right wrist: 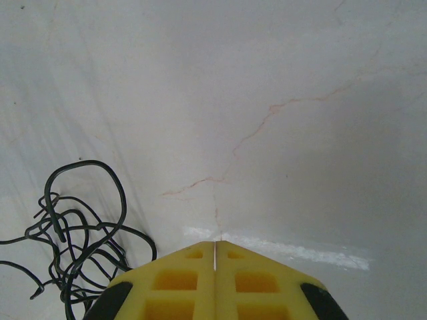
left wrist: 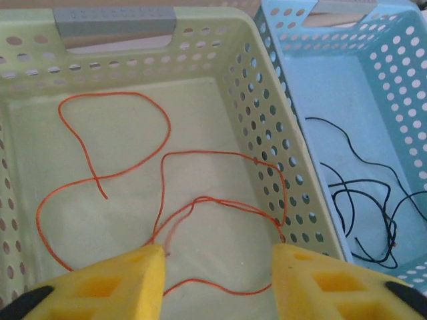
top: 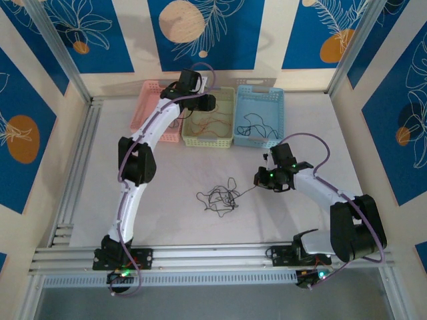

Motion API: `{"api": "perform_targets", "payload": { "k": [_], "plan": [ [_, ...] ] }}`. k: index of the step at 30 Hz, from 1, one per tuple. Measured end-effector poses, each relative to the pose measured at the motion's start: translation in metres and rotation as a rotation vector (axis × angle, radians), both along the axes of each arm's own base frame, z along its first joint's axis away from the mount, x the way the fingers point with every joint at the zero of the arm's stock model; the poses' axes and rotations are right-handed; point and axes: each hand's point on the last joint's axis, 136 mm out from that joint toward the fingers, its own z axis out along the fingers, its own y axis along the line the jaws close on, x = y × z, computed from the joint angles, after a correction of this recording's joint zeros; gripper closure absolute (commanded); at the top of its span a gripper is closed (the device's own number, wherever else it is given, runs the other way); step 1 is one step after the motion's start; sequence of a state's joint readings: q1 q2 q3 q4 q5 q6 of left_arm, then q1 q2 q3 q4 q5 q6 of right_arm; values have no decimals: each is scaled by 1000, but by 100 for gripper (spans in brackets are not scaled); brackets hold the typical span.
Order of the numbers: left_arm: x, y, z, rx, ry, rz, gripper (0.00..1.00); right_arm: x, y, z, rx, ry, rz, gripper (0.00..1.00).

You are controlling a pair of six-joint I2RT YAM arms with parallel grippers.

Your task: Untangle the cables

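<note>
- The right gripper (right wrist: 215,267) is seen low over the white table (top: 167,200), at the near side. Its yellow fingers (right wrist: 263,283) are pressed together. A thin black cable appears to be pinched there.
- A messy bunch of black cables (top: 219,198) is laid on the table just beside it, on its left. One thin strand is stretched toward that gripper.
- Farther back, three baskets are lined up side by side: a pink basket (top: 148,100), a green basket (top: 207,143) and a blue basket (top: 259,90).
- The left gripper (left wrist: 217,287) is held over the green basket. Its fingers are partly open, and nothing is held.
- An orange cable (left wrist: 220,153) is curled in loops on the green basket's floor.
- A loose black cable (left wrist: 360,192) is laid in the blue basket.
</note>
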State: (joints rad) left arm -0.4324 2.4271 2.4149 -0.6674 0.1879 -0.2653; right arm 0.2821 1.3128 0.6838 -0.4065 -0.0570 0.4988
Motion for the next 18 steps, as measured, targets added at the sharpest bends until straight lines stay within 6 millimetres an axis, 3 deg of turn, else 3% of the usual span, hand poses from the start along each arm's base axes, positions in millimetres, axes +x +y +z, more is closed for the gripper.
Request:
{"api": "perform_targets", "payload": {
  "k": [6, 11, 13, 18],
  "plan": [
    [-6, -4, 2, -22, 22, -23, 47, -1, 1, 0, 0, 0, 6, 100],
    [-29, 1, 26, -42, 31, -45, 45, -1, 2, 0, -1, -1, 8, 100],
    [-54, 12, 44, -46, 22, -44, 43, -1, 2, 1, 0, -3, 8, 100],
    [-154, 56, 97, -135, -61, -20, 37, -4, 3, 2, 2, -10, 13, 100]
  ]
}}
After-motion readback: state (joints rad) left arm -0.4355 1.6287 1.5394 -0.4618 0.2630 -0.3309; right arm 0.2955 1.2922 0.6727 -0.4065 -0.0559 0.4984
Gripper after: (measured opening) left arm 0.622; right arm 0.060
